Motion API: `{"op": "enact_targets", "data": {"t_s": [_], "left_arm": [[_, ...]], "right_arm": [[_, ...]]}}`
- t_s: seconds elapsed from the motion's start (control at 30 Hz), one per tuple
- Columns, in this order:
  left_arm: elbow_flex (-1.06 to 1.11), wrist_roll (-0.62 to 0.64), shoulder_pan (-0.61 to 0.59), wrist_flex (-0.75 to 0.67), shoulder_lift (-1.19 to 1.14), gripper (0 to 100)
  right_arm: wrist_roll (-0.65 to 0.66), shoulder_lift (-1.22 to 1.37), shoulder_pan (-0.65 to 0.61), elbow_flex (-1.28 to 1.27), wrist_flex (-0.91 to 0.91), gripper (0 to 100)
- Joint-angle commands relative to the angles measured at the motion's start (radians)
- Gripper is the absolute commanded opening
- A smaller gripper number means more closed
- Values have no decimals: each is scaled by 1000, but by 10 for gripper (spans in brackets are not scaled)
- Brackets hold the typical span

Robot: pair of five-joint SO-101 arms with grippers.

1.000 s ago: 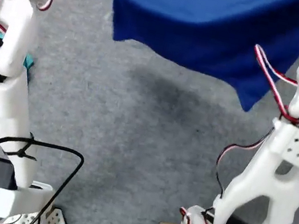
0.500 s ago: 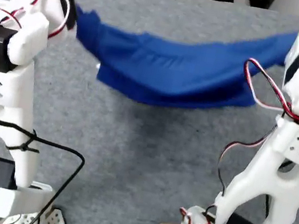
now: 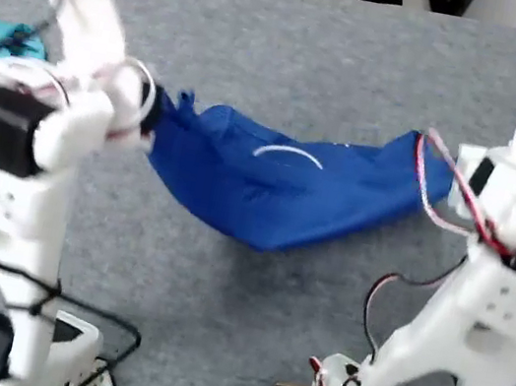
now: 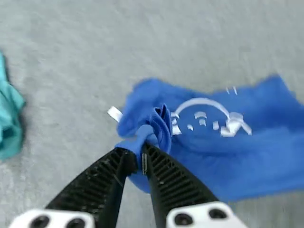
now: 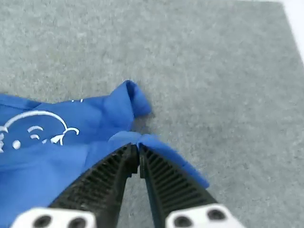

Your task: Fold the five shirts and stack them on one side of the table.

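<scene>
A blue shirt (image 3: 278, 192) with a white print hangs stretched between my two arms over the grey table, sagging in the middle. My left gripper (image 4: 144, 154) is shut on a bunched corner of the blue shirt (image 4: 228, 147); in the high view it (image 3: 150, 114) holds the shirt's left end. My right gripper (image 5: 138, 151) is shut on the opposite edge of the blue shirt (image 5: 61, 142), at the shirt's right end (image 3: 440, 180) in the high view.
A teal garment (image 3: 1, 36) with something red beside it lies at the table's left edge, also seen as teal cloth (image 4: 9, 118) from the left wrist. Grey table surface (image 3: 313, 53) stretches behind the shirt. Arm bases and cables (image 3: 66, 319) stand at the front.
The shirt, first held high and spread near the camera, has come down towards the table. Both arms lowered and the cloth now sags lower between them.
</scene>
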State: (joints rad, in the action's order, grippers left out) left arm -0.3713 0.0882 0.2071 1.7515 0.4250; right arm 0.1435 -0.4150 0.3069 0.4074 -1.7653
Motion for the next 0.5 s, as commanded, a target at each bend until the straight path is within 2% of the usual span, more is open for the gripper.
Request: {"op": "enact_targets", "data": {"t_s": [0.0, 0.23, 0.47], "left_arm": [[181, -9, 84, 9, 117, 20], [554, -8, 112, 9, 309, 20], [767, -8, 110, 9, 424, 24]], "right_arm": [[8, -105, -7, -41, -20, 7], [8, -352, -8, -407, -18, 7], [9, -584, -10, -763, -15, 16]]}}
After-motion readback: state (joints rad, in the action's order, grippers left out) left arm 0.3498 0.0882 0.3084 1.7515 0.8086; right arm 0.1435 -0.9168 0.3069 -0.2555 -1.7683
